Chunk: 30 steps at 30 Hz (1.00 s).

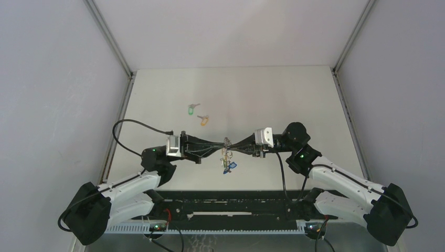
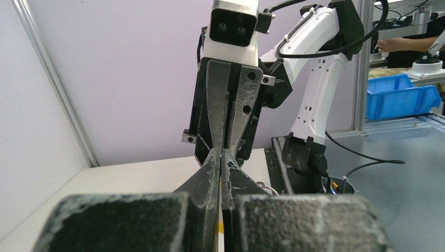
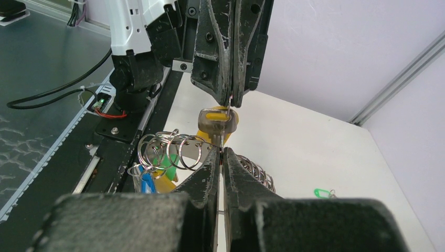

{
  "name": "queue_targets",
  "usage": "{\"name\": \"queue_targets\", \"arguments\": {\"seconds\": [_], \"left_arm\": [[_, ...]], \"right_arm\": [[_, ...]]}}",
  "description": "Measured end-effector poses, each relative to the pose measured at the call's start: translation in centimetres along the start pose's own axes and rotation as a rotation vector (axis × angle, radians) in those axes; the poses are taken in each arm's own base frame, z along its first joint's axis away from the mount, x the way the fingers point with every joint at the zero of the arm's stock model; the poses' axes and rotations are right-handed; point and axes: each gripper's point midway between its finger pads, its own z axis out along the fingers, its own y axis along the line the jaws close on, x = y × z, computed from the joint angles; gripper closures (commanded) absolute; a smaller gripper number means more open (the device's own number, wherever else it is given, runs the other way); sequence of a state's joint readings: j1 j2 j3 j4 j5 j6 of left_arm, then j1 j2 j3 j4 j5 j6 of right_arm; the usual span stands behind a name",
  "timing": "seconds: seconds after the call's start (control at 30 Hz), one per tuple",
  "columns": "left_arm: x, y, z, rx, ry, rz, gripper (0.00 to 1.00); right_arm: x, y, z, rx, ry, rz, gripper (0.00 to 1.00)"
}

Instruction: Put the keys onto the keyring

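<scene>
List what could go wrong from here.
1. The left gripper and right gripper pinch the keyring by thin wire, tip to tip; it could slip out.
2. The green key and orange key lie apart on the table; freeing an arm to fetch one may leave the ring dangling.

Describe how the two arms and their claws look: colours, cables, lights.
The left arm and right arm both have white link covers and black joints. Each carries a small green light, a black cable trailing from it, and a pale grey camera block at the wrist. The left claw and right claw have black, tapering fingers, scuffed whitish.
</scene>
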<state>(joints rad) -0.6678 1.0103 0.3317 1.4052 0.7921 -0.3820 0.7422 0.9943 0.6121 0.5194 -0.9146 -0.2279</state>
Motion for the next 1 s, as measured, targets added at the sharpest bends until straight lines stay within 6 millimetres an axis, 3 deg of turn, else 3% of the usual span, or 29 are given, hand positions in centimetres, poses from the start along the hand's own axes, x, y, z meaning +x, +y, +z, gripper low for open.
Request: {"name": "queue_targets", "arguments": {"seconds": [1.0], "left_arm": [[0.74,0.27,-0.02,-0.006,0.016,-0.017,1.0]], "right_arm": [[-0.11,-0.21,-0.11,0.023,0.006,0.001,1.0]]}}
